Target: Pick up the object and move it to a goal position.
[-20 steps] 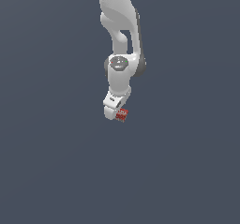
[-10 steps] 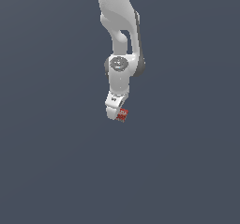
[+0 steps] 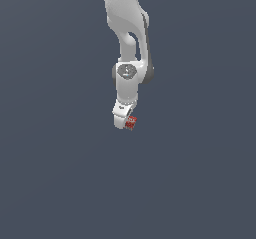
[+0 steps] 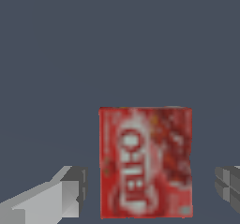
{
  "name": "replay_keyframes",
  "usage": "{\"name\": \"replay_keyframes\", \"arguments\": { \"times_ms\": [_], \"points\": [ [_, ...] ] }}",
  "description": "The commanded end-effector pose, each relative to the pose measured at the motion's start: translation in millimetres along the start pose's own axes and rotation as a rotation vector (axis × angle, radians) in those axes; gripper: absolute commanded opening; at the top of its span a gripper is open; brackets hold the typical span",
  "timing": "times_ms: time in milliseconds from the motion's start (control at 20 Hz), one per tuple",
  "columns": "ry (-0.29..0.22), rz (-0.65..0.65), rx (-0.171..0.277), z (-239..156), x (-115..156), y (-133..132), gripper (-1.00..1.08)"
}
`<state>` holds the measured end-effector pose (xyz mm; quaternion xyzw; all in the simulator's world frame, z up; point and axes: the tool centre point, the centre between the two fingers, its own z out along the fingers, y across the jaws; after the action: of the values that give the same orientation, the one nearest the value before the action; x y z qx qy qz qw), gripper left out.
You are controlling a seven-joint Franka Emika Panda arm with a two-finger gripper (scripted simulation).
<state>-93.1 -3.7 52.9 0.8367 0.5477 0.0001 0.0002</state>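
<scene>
The object is a small red box (image 4: 145,162) with whitish label markings. In the wrist view it sits between my two grey fingers, one finger (image 4: 61,195) on one side and the other finger (image 4: 227,185) on the other. A narrow gap shows on each side of the box, so the fingers do not touch it. My gripper (image 4: 145,188) is open around it. In the exterior view the white gripper (image 3: 125,122) points down at the end of the arm, with the red box (image 3: 131,123) right at its tip, partly hidden by the hand.
A plain dark grey-blue surface (image 3: 60,183) fills both views. The white arm (image 3: 127,43) comes down from the top of the exterior view. No other objects, edges or goal marker show.
The gripper has sunk very slightly over the red box. The box has stayed where it was.
</scene>
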Motion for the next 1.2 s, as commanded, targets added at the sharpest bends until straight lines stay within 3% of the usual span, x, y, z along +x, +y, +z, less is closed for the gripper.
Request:
{"name": "replay_keyframes", "arguments": {
  "times_ms": [0, 500, 550, 1150],
  "points": [
    [0.000, -0.001, 0.001, 11, 0, -1, 1.00],
    [0.000, -0.004, 0.001, 38, 0, -1, 1.00],
    [0.000, -0.004, 0.001, 38, 0, -1, -1.00],
    [0.000, -0.004, -0.001, 36, 0, 0, -1.00]
  ]
}}
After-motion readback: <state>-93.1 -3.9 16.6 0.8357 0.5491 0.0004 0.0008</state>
